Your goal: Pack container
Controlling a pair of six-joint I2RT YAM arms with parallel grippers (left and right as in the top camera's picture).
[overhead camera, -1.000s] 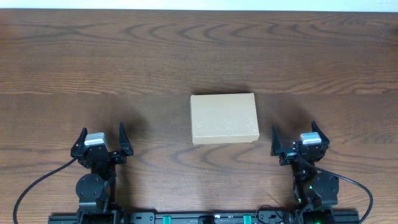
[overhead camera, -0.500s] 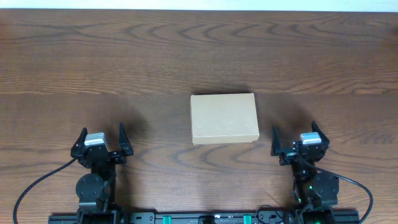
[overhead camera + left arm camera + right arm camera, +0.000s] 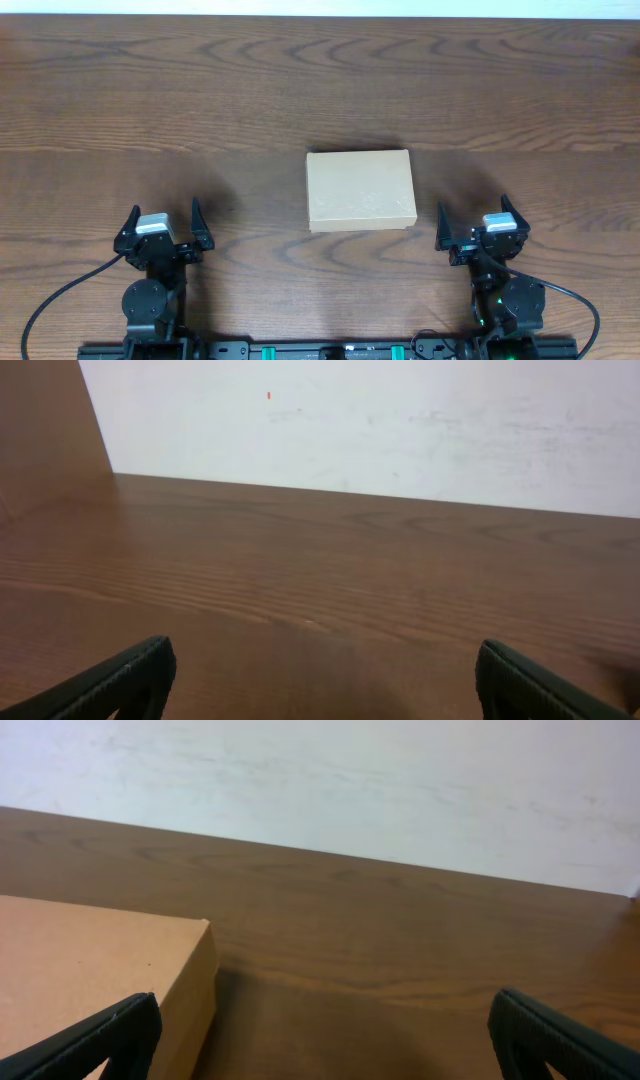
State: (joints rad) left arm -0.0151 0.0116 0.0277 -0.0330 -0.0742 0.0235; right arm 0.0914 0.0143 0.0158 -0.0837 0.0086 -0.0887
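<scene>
The container [image 3: 360, 190] is a small tan cardboard box lying shut in the middle of the wooden table; its right side and top corner also show at the left of the right wrist view as the container [image 3: 90, 970]. My left gripper [image 3: 163, 222] rests near the front left, open and empty, well apart from the box. In the left wrist view the left gripper [image 3: 322, 678] has only bare table between its fingertips. My right gripper [image 3: 477, 216] sits open at the front right, just right of the box; the right gripper [image 3: 325, 1035] holds nothing.
The brown wooden table [image 3: 200, 90] stretches to a white wall [image 3: 400, 420] at the back. A brown panel [image 3: 40, 430] rises at the far left in the left wrist view. Black cables [image 3: 60, 300] trail from both grippers at the front edge.
</scene>
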